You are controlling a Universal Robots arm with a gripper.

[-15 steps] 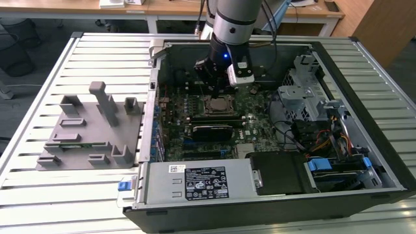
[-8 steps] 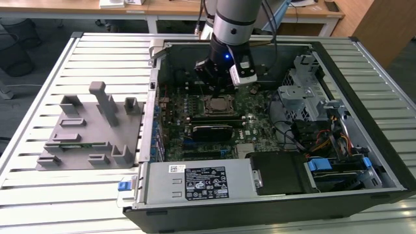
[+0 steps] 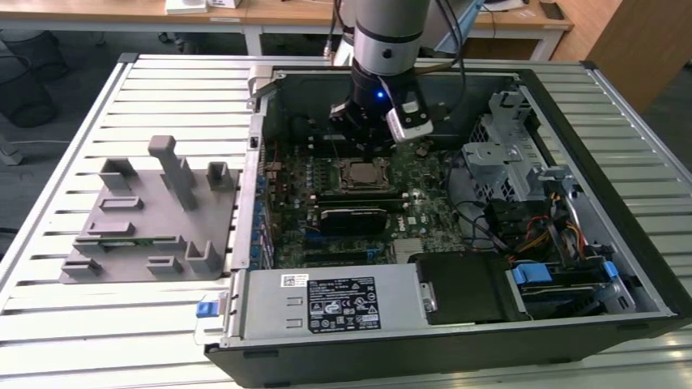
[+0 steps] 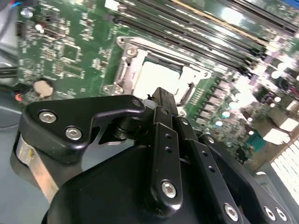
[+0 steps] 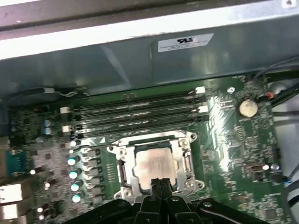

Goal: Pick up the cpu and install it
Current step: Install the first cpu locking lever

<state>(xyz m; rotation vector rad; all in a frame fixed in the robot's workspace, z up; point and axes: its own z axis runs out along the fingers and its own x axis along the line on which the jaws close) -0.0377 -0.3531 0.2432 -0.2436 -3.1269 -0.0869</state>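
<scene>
The cpu (image 5: 154, 164) lies flat in the motherboard socket, its silvery-white top showing inside the metal socket frame (image 5: 122, 156). It also appears in the second wrist view as a pale square (image 4: 156, 77), and from the exterior view as a small square (image 3: 362, 173) in the open computer case. My gripper (image 5: 161, 183) hangs just above the cpu's near edge with its two black fingers pressed together and nothing between them. The same shut fingers (image 4: 161, 100) point down at the socket, and the arm's gripper (image 3: 368, 147) stands over the board's upper middle.
Memory slots (image 5: 135, 114) run beside the socket. A black card (image 3: 352, 215) sits below the socket, a power supply (image 3: 324, 301) at the case front, a drive cage (image 3: 508, 154) and cables on the exterior view's right. Grey fixture blocks (image 3: 141, 219) stand on the slatted table.
</scene>
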